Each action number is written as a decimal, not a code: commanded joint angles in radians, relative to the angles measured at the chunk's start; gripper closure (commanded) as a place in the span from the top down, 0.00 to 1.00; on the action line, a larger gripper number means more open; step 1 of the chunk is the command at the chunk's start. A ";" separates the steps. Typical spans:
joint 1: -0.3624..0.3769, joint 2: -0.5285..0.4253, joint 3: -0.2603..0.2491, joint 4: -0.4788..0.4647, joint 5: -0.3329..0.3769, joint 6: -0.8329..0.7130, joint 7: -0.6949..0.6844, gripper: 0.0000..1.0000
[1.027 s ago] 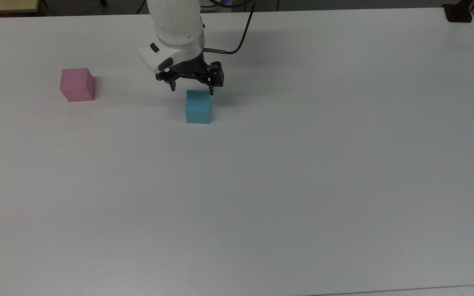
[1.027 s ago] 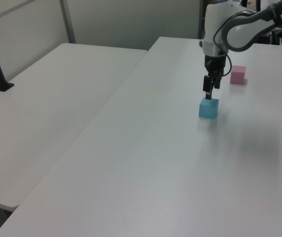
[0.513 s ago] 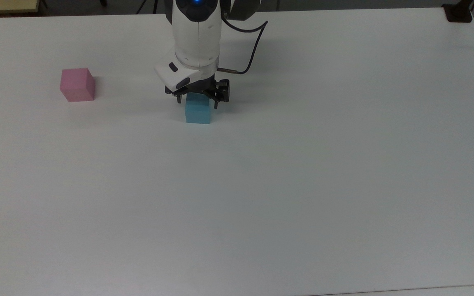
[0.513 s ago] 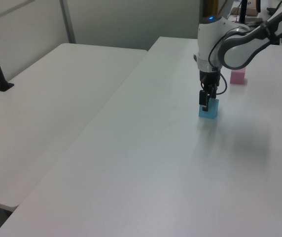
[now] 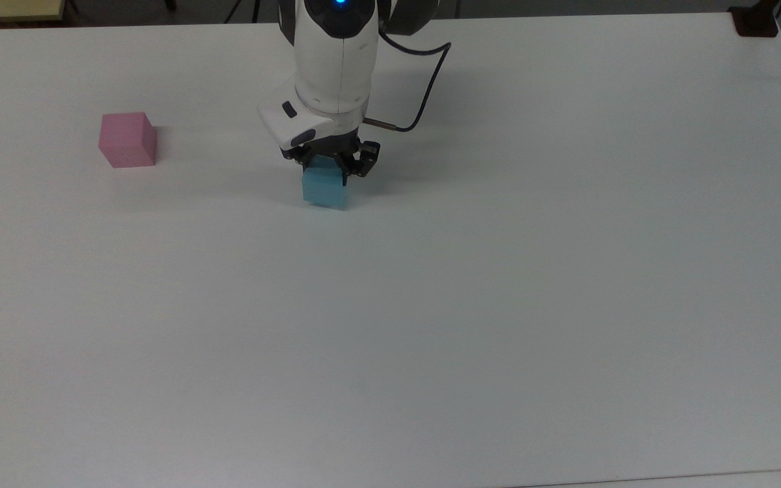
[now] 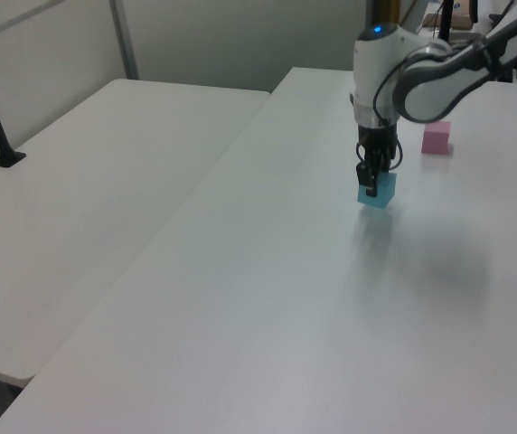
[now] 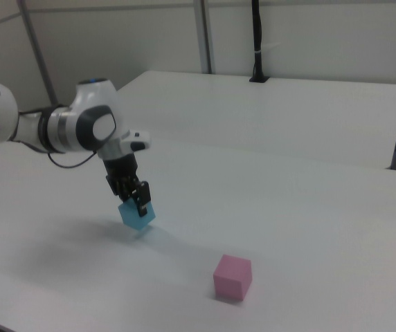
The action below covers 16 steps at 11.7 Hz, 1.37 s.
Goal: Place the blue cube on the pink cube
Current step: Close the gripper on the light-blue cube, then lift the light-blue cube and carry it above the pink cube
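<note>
Layout of my two cubes on the table [image 5: 499,305].
Blue cube [image 5: 325,188] lies well toward the top view's right of the pink cube [image 5: 127,139].

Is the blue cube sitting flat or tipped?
Tipped. The hand grips the blue cube, whose lowest corner points down.
</note>
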 commanded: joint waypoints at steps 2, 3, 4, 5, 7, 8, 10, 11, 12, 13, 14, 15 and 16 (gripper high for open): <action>-0.082 -0.146 -0.001 0.060 0.006 -0.195 -0.113 0.47; -0.111 -0.171 -0.001 0.090 0.034 -0.253 -0.191 0.47; -0.140 -0.179 -0.010 0.142 0.072 -0.335 -0.285 0.47; -0.172 -0.179 -0.017 0.190 0.094 -0.415 -0.393 0.47; -0.251 -0.209 -0.042 0.195 0.105 -0.442 -0.581 0.47; -0.265 -0.217 -0.078 0.192 0.118 -0.438 -0.647 0.47; -0.266 -0.216 -0.169 0.187 0.135 -0.424 -0.781 0.47; -0.272 -0.216 -0.200 0.157 0.135 -0.371 -0.799 0.47; -0.282 -0.214 -0.217 0.123 0.135 -0.302 -0.801 0.47; -0.289 -0.207 -0.224 0.092 0.135 -0.237 -0.801 0.47; -0.300 -0.199 -0.226 0.057 0.134 -0.177 -0.803 0.47; -0.311 -0.188 -0.226 0.039 0.132 -0.136 -0.804 0.47; -0.318 -0.164 -0.226 0.035 0.126 -0.122 -0.816 0.47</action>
